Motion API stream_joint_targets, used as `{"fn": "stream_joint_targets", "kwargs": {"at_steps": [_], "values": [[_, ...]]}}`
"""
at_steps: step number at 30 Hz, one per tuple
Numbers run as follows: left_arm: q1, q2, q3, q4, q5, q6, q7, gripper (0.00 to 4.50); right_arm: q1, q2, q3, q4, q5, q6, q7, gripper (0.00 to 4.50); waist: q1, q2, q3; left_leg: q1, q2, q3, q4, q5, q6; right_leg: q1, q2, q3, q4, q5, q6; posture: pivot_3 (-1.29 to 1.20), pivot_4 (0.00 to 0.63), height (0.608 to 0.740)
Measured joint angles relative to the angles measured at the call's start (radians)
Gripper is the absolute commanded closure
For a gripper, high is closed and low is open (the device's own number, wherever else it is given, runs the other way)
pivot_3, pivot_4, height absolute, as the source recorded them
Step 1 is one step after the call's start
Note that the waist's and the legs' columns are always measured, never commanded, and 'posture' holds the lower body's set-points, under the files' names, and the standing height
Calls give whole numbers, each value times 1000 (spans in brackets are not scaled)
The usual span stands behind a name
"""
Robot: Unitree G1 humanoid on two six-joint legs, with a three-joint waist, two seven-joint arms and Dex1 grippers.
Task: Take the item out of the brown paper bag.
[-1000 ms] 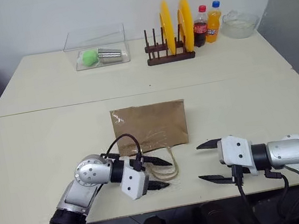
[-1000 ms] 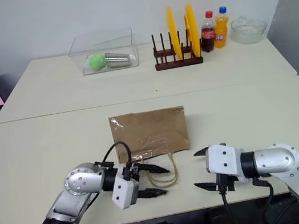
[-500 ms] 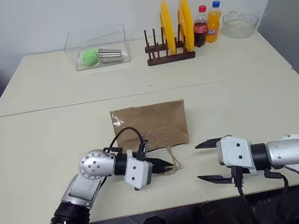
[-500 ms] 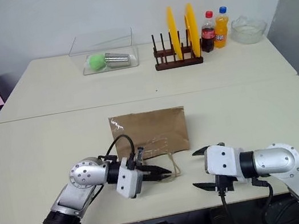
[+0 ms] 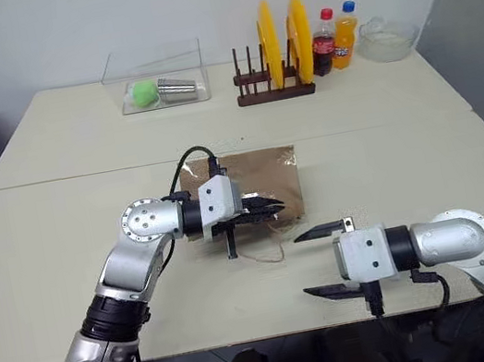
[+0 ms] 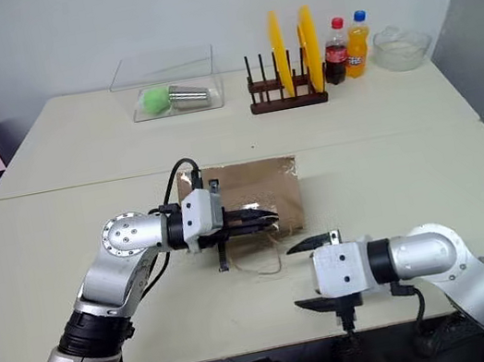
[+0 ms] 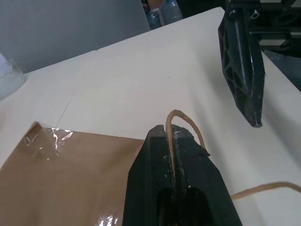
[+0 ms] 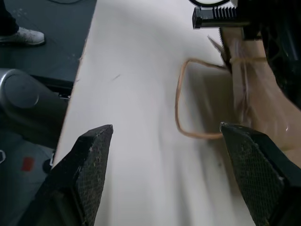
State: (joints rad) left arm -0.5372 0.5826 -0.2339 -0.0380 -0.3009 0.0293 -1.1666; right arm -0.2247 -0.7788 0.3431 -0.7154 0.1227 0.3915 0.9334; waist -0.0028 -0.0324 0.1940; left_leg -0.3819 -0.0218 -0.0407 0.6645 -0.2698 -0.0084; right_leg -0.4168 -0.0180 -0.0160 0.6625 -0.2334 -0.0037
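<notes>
The brown paper bag (image 5: 257, 188) lies at the middle of the near table (image 5: 70, 268), with its near, open edge raised off the surface. The left gripper (image 5: 270, 206) is clenched on one twisted-paper handle (image 7: 181, 123) of the bag; the handle loop protrudes between the closed fingertips in the left wrist view. The second handle (image 5: 264, 254) hangs loose onto the table, just near of the bag. The right gripper (image 5: 317, 261) sits near and right of the bag, clear of it, with its fingers (image 8: 89, 165) spread wide and grasping nothing. On the far table stand a plate rack (image 5: 275, 91) with two yellow plates (image 5: 270, 40), two bottles (image 5: 336, 38) and a clear container (image 5: 158, 78).
</notes>
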Motion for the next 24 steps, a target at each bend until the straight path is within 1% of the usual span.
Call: {"fn": "stream_joint_targets", "kwargs": {"at_steps": [6,11,12,15,19,21,23,24], "values": [[-11,-18,5,6,1,8,-1,4476,-97,76,119,140,-145,-88,-17,656,0,0,0,0,0,0,0,0,0,0,0,0,0,0,0,0,150,740],[-14,-20,7,11,3,8,1,4476,-116,136,181,242,-232,-132,-28,656,0,0,0,0,0,1,0,0,0,-1,0,1,1,0,0,0,150,740],[-14,-20,7,11,4,8,1,4495,-123,153,193,263,-253,-137,-35,836,0,0,0,0,0,1,0,0,0,-1,0,1,1,0,0,0,150,740],[-14,-21,7,11,5,8,2,4500,-134,174,207,303,-288,-145,-45,1611,0,0,0,0,0,1,0,0,0,-1,0,1,1,0,0,0,150,740],[-20,-21,8,14,5,9,2,4500,-137,177,209,340,-315,-152,-44,3022,0,0,0,0,0,1,0,0,0,-1,0,1,1,0,0,0,150,740],[-33,-21,10,21,6,14,7,4500,-137,179,209,350,-328,-153,-42,3786,0,0,0,0,0,0,0,0,0,-1,0,1,1,0,0,0,150,740],[-57,-21,26,33,6,34,21,4500,-137,189,212,363,-339,-156,-42,4450,0,0,0,0,0,1,0,0,0,-1,0,1,1,0,0,0,150,740],[-74,-20,37,37,6,53,27,4500,-137,192,215,369,-343,-159,-41,4481,0,0,0,0,0,1,0,0,0,-1,0,1,1,0,0,0,150,740]]}}
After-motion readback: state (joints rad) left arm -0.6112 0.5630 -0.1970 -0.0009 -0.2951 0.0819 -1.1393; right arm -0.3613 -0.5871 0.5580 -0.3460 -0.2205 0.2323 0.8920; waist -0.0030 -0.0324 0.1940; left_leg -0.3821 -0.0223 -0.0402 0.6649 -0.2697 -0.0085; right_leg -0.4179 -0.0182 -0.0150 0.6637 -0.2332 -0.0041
